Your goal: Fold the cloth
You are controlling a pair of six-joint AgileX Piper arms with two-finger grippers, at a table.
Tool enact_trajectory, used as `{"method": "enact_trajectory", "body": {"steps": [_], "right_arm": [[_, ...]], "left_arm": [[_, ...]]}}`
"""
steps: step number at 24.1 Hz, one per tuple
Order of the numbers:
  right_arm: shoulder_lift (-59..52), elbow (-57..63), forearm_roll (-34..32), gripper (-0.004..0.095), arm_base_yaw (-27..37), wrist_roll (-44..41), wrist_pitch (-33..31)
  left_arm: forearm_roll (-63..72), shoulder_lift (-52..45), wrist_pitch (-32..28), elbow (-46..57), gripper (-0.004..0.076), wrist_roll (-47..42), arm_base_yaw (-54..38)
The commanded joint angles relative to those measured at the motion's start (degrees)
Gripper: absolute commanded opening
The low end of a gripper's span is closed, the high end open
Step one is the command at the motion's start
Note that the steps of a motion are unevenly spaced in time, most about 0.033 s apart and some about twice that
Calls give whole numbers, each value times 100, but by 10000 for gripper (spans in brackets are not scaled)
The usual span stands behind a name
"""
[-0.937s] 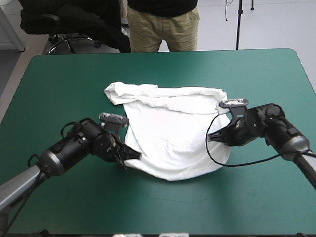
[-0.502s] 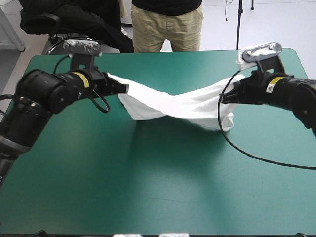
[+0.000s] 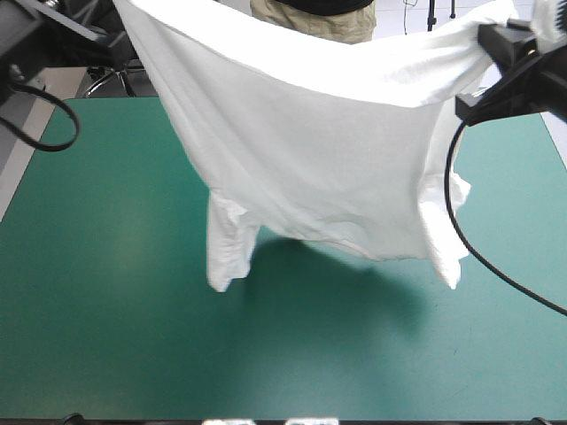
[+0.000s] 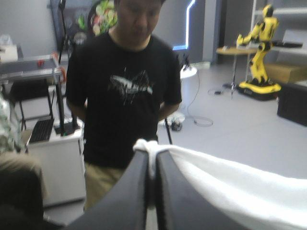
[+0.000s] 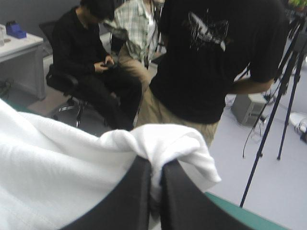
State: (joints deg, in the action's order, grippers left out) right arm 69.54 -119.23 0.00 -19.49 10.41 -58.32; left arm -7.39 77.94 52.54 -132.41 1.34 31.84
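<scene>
- T-shirt (image 3: 310,150) way up in the air! Why is it up there?
- I think the two arms hold it high so it can hang open and the wrinkles can drop out. Then it should be easy to lay it flat on the counter (image 3: 106,345) and fold it.
- Who holds which side?
- The left arm (image 3: 27,35) has the left end of the top edge. The right arm (image 3: 523,84) has the right end. They are well apart, so the top edge is pulled wide between them.
- Are the jaws open?
- No. The left jaws are almost closed, with a little bunch of white cloth pinched at the tips. The right jaws are almost closed too, and a fat fold of the T-shirt pokes out over them.
- Does the T-shirt touch the counter?
- It looks like it does not. It hangs over the far half of the counter. One sleeve (image 3: 226,257) dangles low on the left, and a flap (image 3: 447,252) dangles on the right. A shadow (image 3: 354,283) lies on the teal-green cover under it.
- Is it folded?
- Not yet. My guess is that no fold has been made.
</scene>
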Motion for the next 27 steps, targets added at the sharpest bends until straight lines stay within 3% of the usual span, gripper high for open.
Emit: {"method": "enact_trajectory", "body": {"steps": [1,11,15,19,22,27], "right_arm": [[-130,-559,192,-17,8,198,657],[-22,-814,442,-17,8,306,856],[633,-646,-92,-17,8,-1,935],[1473,-657,-1539,-17,51,-962,1794],[1857,-657,-1624,-18,282,-1041,2782],[2047,-676,-1585,-18,476,-1041,3233]], "left_arm": [[419,-150,-776,-532,-18,315,19],[739,-110,-876,-765,-18,477,19],[-53,233,-1006,-353,-18,440,19],[-1883,880,-1886,-157,-18,-606,-64],[-2147,1338,-2703,-157,-18,-1091,-482],[-1659,1633,-3459,-157,-18,-1160,-1010]]}}
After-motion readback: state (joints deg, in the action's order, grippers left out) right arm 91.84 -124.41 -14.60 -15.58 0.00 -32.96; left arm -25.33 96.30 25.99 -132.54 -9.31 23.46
